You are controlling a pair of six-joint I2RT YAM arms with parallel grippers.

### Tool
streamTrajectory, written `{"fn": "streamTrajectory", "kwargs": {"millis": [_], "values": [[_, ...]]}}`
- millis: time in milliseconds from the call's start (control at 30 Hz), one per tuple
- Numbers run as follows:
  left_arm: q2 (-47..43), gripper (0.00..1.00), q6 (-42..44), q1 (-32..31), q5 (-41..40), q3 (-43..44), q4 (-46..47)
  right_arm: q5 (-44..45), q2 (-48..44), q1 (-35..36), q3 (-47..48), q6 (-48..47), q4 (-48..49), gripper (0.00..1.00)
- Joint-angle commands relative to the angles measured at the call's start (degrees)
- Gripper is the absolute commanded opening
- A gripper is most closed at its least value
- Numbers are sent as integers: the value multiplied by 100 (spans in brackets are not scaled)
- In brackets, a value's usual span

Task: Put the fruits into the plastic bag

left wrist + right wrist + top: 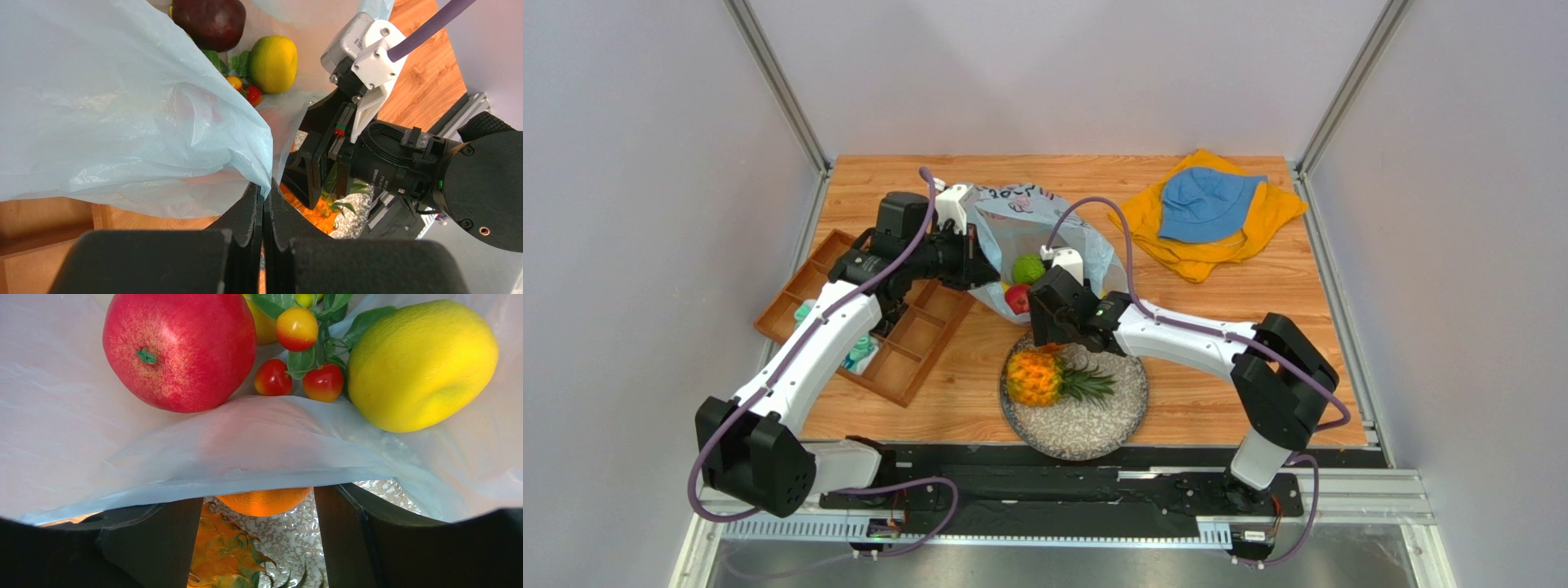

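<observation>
The light blue plastic bag [1014, 208] lies open at mid table. My left gripper [974, 260] is shut on its rim and holds it up; the left wrist view shows the pinched film [264, 187]. Inside lie a dark maroon fruit [209, 21], a yellow-green fruit [420, 361], a red apple [179, 346] and a small cherry sprig [298, 355]. My right gripper [1048, 284] is at the bag's mouth with the orange [264, 503] beyond its wide fingers, whose tips are hidden under the film. The pineapple [1038, 377] lies on the speckled plate [1100, 429].
A wooden compartment tray [891, 343] sits under my left arm at the left. A blue hat [1208, 202] lies on a yellow cloth [1271, 214] at the back right. The plate is just below my right gripper.
</observation>
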Motion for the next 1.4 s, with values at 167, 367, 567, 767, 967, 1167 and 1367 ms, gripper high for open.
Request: {"fn": "streamTrajectory", "kwargs": {"millis": [167, 367, 567, 767, 967, 1167, 1367], "values": [[-55, 0, 70, 24, 104, 209, 36, 144, 630, 14, 80, -61, -2, 66], [-55, 0, 61, 24, 104, 209, 36, 153, 797, 14, 141, -114, -1, 66], [-64, 0, 61, 24, 95, 209, 36, 162, 876, 14, 159, -167, 86, 67], [-73, 0, 61, 24, 113, 209, 36, 57, 920, 14, 132, -211, 192, 69], [-99, 0, 69, 24, 104, 209, 36, -66, 973, -4, 123, -237, 271, 74], [-108, 0, 70, 24, 95, 209, 36, -189, 1131, -30, 141, -290, 359, 75], [-134, 0, 78, 24, 78, 209, 27, -137, 1254, -92, 194, -351, 412, 71]]}}
